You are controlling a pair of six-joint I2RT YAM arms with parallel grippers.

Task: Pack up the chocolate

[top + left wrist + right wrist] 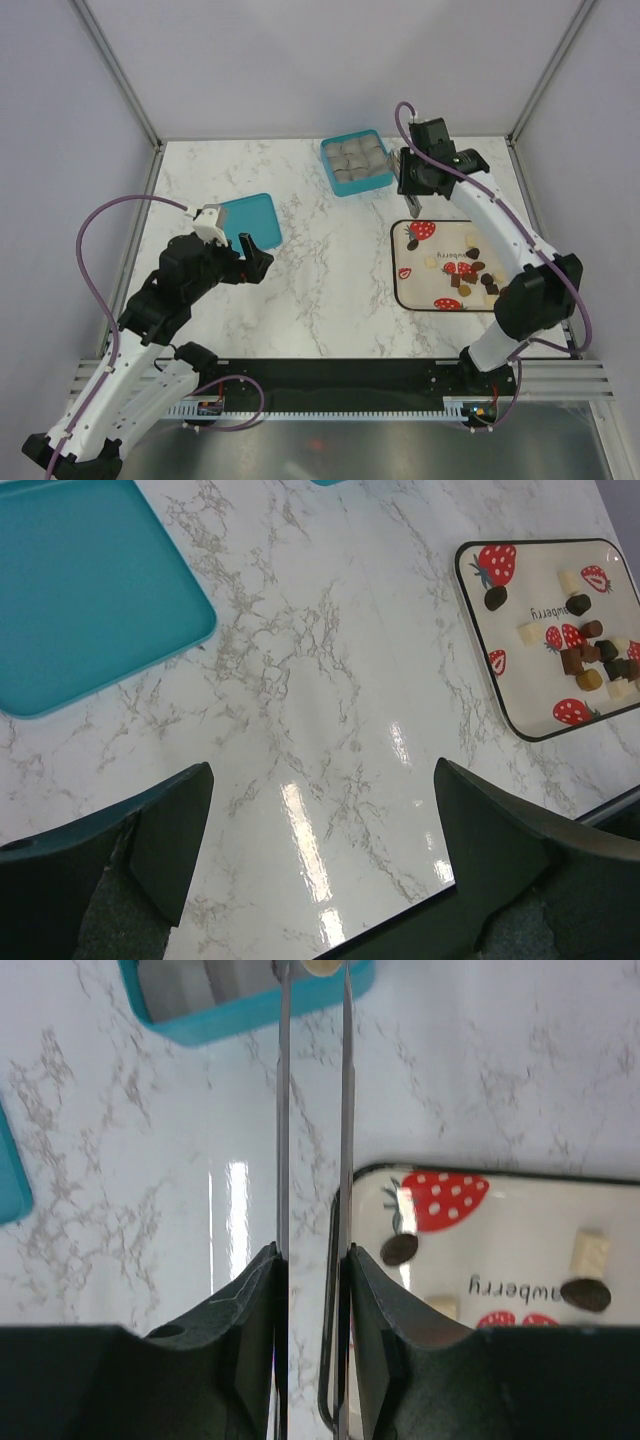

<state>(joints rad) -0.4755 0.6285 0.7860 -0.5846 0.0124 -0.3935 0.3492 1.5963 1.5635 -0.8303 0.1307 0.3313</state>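
Several chocolate pieces (pixel 466 276), dark brown, tan and whitish, lie on a strawberry-print tray (pixel 420 292); the left wrist view shows the chocolate (pixel 590 658) on that tray (pixel 530 685) at the far right. My right gripper (pixel 406 190) hangs between the tray's far-left corner and the teal box (pixel 357 163). Its long thin blades are shut on one pale tan chocolate piece (pixel 320 965) at their tips, seen against the box's edge (pixel 250 1008). A dark piece (pixel 400 1250) lies on the tray (pixel 520 1222) beside the blades. My left gripper (pixel 320 825) stands wide open over bare marble, holding nothing.
A flat teal lid (pixel 250 220) lies on the left of the marble table, just beyond my left gripper (pixel 256 258), and fills the upper left of the left wrist view (pixel 80 590). The box holds grey compartments. Metal frame posts stand at the table's far corners.
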